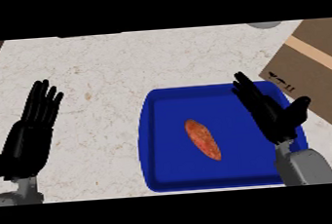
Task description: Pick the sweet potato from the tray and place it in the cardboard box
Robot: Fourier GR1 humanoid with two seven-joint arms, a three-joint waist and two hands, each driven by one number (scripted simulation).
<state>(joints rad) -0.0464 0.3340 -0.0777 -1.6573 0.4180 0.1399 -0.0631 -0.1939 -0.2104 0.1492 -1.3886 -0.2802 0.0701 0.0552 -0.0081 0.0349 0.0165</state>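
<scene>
Blue tray [148, 144] pick: likely needing open-fingered right hand [273, 116] sliding toward nine o'clock, then closing across the sweet potato [203, 139].

Flat, even light (bright overall) washes the pale counter [122, 63].

1. The left hand [28, 143] shows at the view's left, open, its fingers [44, 100] straight and slightly fanned, pointing up.
2. The left forearm [20, 195], grey, enters at the lower left corner.
3. The right hand [276, 118] is at the right, open, fingers straight and close together, slanting up-left; its thumb [299, 106] sticks out to the right.
4. The right forearm [307, 167], grey, rises from the lower edge, leaning left.
</scene>
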